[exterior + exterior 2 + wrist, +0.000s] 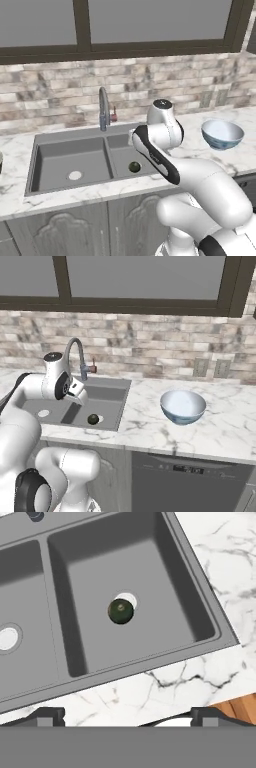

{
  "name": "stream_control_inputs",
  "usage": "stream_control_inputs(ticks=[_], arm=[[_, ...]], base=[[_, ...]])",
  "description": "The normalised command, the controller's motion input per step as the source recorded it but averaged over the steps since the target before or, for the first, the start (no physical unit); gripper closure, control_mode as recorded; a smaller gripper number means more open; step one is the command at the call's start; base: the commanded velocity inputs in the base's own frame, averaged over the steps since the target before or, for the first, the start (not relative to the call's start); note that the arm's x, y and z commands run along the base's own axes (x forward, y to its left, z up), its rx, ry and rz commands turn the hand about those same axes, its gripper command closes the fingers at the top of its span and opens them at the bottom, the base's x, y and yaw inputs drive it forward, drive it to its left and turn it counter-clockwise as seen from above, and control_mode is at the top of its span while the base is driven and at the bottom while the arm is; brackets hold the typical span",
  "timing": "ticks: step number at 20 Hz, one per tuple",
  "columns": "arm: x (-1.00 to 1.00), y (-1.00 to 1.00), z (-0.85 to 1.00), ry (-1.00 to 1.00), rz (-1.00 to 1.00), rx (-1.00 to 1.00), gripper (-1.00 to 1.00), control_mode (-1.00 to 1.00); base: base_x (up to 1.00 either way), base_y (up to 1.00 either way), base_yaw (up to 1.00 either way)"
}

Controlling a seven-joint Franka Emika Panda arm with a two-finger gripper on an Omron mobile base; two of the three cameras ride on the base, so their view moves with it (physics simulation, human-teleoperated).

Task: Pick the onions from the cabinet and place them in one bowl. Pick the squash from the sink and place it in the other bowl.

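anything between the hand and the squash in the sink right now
Nothing visible. The squash lies alone on the floor of the sink's right basin, beside its drain, and the open hand looks straight down at it from above. The faucet stands behind the basins, off that line.

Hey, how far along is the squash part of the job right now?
Not yet started: the squash lies on the floor of the sink, beside a drain. In hand: the open gripper hangs above that basin, holding nothing. Left: grasp the squash and carry it to the bowl on the counter, which looks empty.
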Motion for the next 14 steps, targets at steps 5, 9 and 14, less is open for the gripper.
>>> stream_control_inputs(ticks=[5, 9, 14], arm=[[0.00, 0.00, 0.00, 0.00, 0.00, 0.00, -1.00, 1.00], [0.00, 0.00, 0.00, 0.00, 0.00, 0.00, -1.00, -1.00], [0.22, -0.02, 0.03, 0.07, 0.01, 0.00, -1.00, -1.00]], base=[[0.00, 0.00, -0.01], [0.00, 0.00, 0.00], [0.00, 0.00, 0.00]])
